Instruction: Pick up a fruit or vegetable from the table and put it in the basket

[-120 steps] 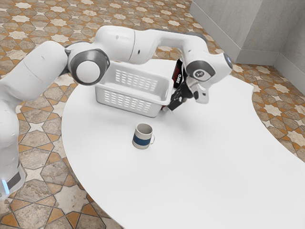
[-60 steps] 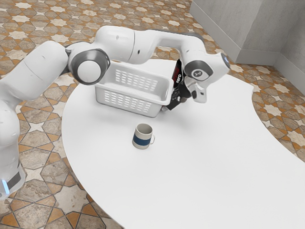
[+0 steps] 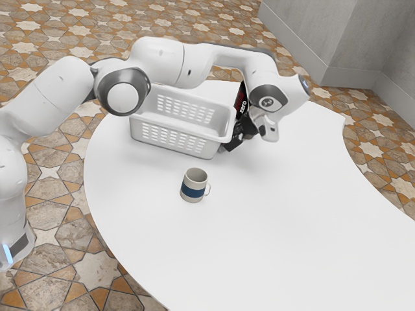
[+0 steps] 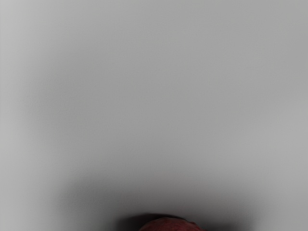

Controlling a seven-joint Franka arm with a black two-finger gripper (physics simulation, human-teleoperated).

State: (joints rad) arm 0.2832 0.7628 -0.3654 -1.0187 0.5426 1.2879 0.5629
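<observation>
Floor: patterned tile (image 3: 52,278), running around the table; grey wall (image 3: 311,45) behind, toward the exterior view's right.

Table (image 3: 279,214): white top, curved edge. Carries everything listed below except the arm.

Arm (image 3: 155,61): white, passes over the basket from the exterior view's left and bends down past its far end.

Basket (image 3: 206,148): white plastic, slotted walls, upright. Its end wall is the main obstruction, standing directly beside the gripper, rim higher than the gripper's tips.

Dark container (image 3: 241,103): black and red, white "zero" lettering. Stands close to the basket's end, behind the gripper and partly covered by it; leaves little room on that side.

Gripper (image 3: 233,142): black, low near the tabletop, slanted toward the basket. Spread, pressed together or pinching: cannot tell from either view.

Mug (image 3: 194,188): pale with blue band, upright, handle toward the exterior view's right. On the near side of the basket, apart from the gripper.

Red rounded piece (image 4: 170,225): partly seen in the wrist view, at or just under the hand, outside the basket; kind uncertain.
</observation>
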